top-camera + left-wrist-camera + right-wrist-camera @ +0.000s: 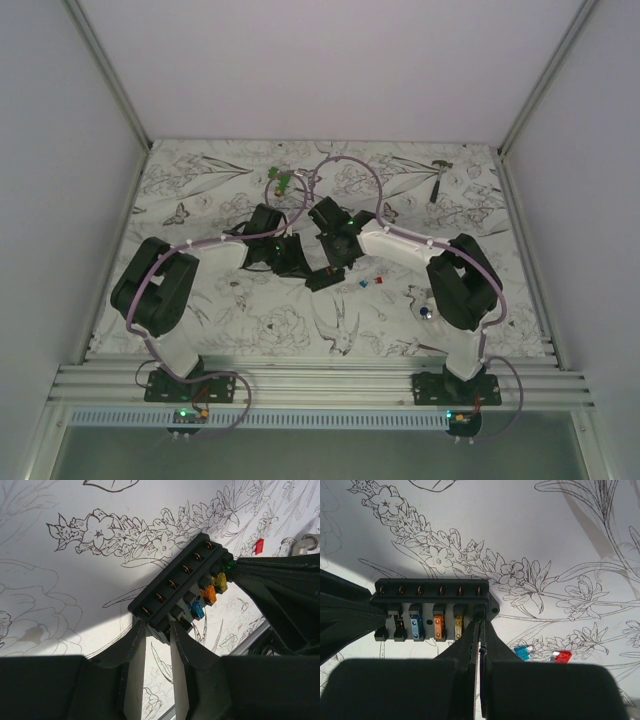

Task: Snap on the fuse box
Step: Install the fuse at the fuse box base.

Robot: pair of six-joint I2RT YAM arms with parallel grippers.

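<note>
While both arms meet over the middle of the tabletop [250, 330], the fuse box [170, 587] sits between them, long side running from one gripper to the other.

Left gripper [157, 630]: fingers straddle one end of the fuse box and appear to be grasping it. Right gripper [480, 630]: jaws clenched together, tips set on the last slot at the opposite end. A green bit [229, 566] shows at those tips in the left wrist view. It may be a fuse, but I cannot tell.

Step in hand, as I judge it: pressing a part home in that end slot. To do it well:
- hold the box firm with the left gripper so it cannot tip or slide
- push straight down the line of the slot, not at a slant
- stop once the part sits level with its neighbours

Count:
- fuse box: one, with six copper terminals along its back row
- seated fuses plainly seen: three, namely blue [416, 626], orange [438, 626], yellow [458, 625]
- loose fuses just beside the box, toward the right edge: two, a blue one [522, 652] and a red one [562, 656]
- hammer [440, 178]: one, near the far right corner
- white-silver piece with a blue dot [424, 308]: one, near the right edge
- green-and-red cluster [284, 181]: one, by the far edge, too small to identify
</note>
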